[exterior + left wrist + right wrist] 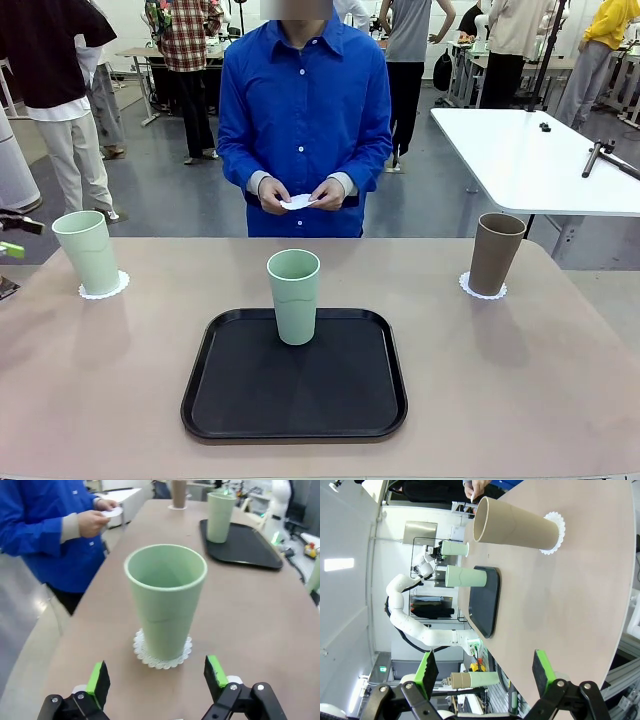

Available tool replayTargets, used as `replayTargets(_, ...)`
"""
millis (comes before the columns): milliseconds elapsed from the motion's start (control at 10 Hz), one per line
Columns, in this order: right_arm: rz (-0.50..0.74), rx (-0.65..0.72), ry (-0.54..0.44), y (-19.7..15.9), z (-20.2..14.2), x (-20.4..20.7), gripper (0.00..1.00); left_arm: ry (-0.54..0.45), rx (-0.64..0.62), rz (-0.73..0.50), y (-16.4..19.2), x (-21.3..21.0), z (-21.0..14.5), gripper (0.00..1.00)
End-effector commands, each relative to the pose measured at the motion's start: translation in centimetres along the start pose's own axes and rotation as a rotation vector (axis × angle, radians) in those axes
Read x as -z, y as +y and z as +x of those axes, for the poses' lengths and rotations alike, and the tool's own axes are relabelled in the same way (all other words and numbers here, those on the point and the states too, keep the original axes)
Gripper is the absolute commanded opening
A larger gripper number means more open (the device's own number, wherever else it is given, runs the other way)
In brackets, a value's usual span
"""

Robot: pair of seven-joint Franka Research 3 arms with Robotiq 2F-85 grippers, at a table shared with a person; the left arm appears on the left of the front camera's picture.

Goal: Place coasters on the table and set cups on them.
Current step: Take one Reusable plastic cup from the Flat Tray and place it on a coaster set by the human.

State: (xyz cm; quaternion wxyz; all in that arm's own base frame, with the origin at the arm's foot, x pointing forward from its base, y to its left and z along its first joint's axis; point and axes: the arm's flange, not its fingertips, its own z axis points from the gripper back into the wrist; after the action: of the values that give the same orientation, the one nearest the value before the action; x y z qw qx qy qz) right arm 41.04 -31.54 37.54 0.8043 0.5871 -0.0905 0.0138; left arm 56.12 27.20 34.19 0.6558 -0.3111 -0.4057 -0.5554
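left hand (156,672) apart, empty | right hand (485,660) apart, empty | cup (293,295) parked on tray (300,390): its doily (298,203) is held by person (305,110)

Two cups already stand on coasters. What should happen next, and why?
Likely the person sets the held coaster on the table, because the cup on the tray has none yet; the left gripper and right gripper stand open, ready to move it.

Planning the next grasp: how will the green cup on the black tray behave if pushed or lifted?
The green cup is tall with a narrower base, so a high push may tip it. It looks empty, so probably light.
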Motion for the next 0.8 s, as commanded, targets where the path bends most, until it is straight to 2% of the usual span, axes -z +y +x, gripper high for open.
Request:
replayTargets(0,-0.007,0.001,-0.003,0.1,0.1,0.0,1.00,0.148,-0.030,0.112,-3.9,0.9,3.1,1.00)
replayTargets(100,-0.007,0.001,-0.003,0.1,0.1,0.0,1.00,0.258,-0.108,0.168,-5.1,0.6,5.4,1.00)
replayTargets(200,-0.007,0.001,-0.003,0.1,0.1,0.0,1.00,0.368,-0.153,0.157,-6.3,0.3,7.5,1.00)
replayTargets(300,-0.007,0.001,-0.003,0.1,0.1,0.0,1.00,0.401,-0.159,0.158,-7.6,0.3,9.3,1.00)
replayTargets(500,-0.007,0.001,-0.003,0.1,0.1,0.0,1.00,0.536,-0.217,0.221,-11.0,-0.1,13.7,1.00)
replayTargets(600,-0.007,0.001,-0.003,0.1,0.1,0.0,1.00,0.599,-0.253,0.213,-12.0,-0.4,16.0,1.00)
replayTargets(700,-0.007,0.001,-0.003,0.1,0.1,0.0,1.00,0.620,-0.284,0.182,-13.8,-0.5,18.0,1.00)
